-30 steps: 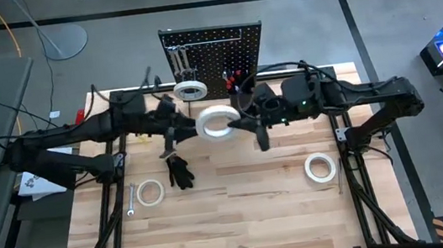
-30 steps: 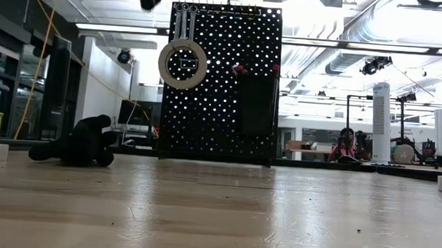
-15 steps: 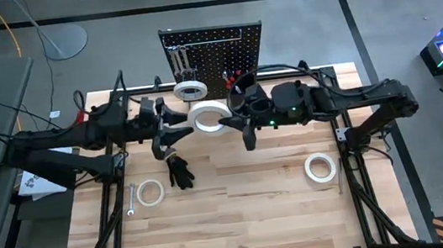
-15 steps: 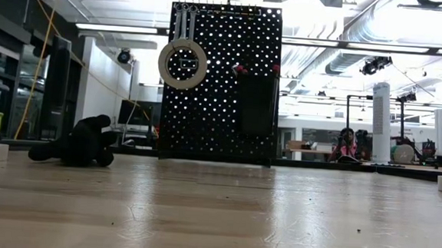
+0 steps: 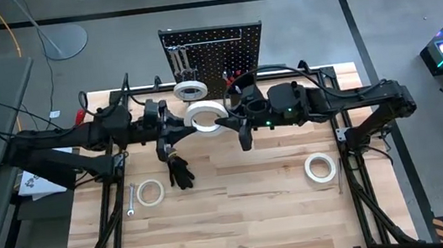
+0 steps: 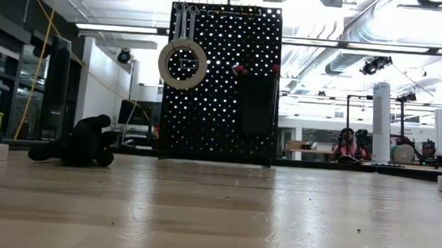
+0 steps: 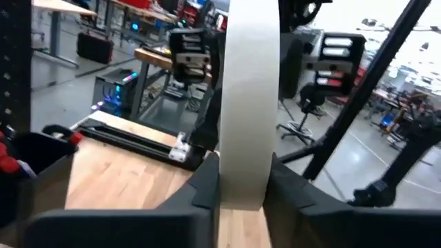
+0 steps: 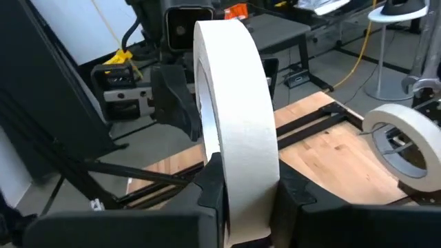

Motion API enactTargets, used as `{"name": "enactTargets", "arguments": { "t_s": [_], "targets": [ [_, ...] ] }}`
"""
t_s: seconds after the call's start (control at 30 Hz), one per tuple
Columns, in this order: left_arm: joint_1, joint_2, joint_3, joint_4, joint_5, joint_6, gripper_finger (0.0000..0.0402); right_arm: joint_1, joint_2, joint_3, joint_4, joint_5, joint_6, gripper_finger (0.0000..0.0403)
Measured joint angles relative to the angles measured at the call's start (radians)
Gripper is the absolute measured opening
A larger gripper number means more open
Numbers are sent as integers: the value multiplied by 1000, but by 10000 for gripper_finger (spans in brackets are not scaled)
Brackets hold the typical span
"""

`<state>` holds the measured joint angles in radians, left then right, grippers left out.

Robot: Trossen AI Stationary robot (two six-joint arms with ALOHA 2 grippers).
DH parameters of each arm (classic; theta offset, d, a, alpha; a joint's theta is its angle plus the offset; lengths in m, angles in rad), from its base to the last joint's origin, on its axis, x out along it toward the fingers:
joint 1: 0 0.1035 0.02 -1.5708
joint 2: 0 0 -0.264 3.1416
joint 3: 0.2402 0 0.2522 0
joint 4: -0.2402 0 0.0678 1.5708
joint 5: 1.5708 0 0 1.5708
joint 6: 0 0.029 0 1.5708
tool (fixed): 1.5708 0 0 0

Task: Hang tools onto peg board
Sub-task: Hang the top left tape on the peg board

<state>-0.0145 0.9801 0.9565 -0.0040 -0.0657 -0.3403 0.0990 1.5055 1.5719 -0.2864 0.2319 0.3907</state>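
Wooden desk (image 5: 249,214), peg board (image 5: 213,57) upright at its far edge, one tape roll (image 5: 190,90) already hung there. Mid-handover: both my claws clench the same white tape roll (image 5: 205,117) above the desk in front of the board, left claw (image 5: 178,129) and right claw (image 5: 226,123) on opposite sides. Next, I reckon: one claw releases, the other lines the roll's hole up with a free hook. Two more rolls (image 5: 149,193) lie on the desk.

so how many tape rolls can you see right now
4: one hung on the peg board at, one held between the left gripper and right gripper at, two on the table at and.
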Motion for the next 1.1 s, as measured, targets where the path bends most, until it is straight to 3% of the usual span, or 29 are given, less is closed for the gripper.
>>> {"name": "enactTargets", "arguments": {
  "t_s": [0.23, 0.37, 0.43, 0.57, 0.73, 0.87, 1.1],
  "targets": [
    [14, -36, 2, -174, -25, 15, 58, 5, -7, 12, -67, 37, -45, 185],
    [50, -75, 0, -331, -57, 40, 58, 8, -9, 58, -176, 62, -58, 231],
    [75, -100, -1, -418, -63, 63, 58, 6, -9, 79, -220, 67, -58, 237],
    [158, -138, -78, -442, -36, 118, 58, 6, -10, 99, -280, 80, -27, 241],
    [357, -126, -197, -317, 191, 163, 58, 16, -10, 103, -297, 80, 45, 241],
    [507, -81, -200, -266, 346, 216, 58, 34, -10, 103, -301, 84, 95, 242],
    [670, -47, -182, -262, 484, 354, 58, 72, -10, 102, -301, 163, 152, 242]
  ]
}}
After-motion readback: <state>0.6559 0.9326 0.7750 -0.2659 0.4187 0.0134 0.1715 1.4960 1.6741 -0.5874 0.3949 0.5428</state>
